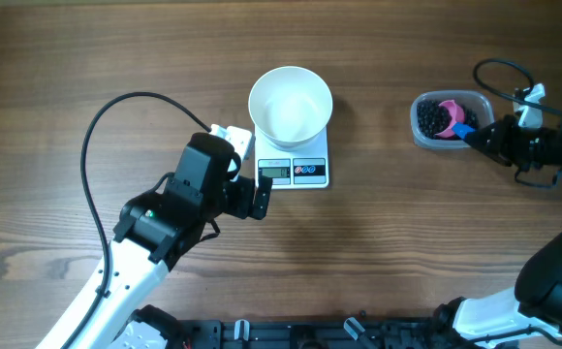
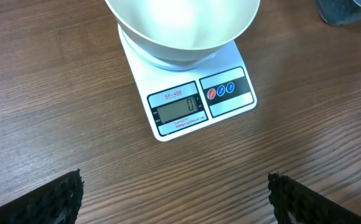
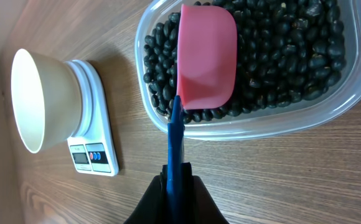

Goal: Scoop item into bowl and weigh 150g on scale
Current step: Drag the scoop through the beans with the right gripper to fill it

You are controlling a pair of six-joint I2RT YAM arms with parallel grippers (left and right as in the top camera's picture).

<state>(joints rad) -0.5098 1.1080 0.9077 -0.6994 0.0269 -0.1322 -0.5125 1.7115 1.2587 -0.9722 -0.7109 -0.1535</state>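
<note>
The white bowl (image 1: 291,105) (image 2: 183,28) (image 3: 40,99) stands empty on the white scale (image 1: 296,171) (image 2: 199,102) (image 3: 93,143); the scale's display reads 0. My left gripper (image 1: 259,197) (image 2: 174,199) is open just in front of the scale, nothing between its fingers (image 2: 56,199). At the right, black beans (image 1: 428,118) (image 3: 292,56) fill a clear tub (image 1: 446,119) (image 3: 280,121). My right gripper (image 1: 480,136) (image 3: 177,186) is shut on the blue handle (image 3: 175,143) of a pink scoop (image 1: 449,114) (image 3: 206,59), whose cup rests in the beans.
A black cable (image 1: 97,145) loops over the table left of the left arm. The right arm (image 1: 552,145) and its cable sit at the right edge. Black hardware runs along the front edge (image 1: 291,334).
</note>
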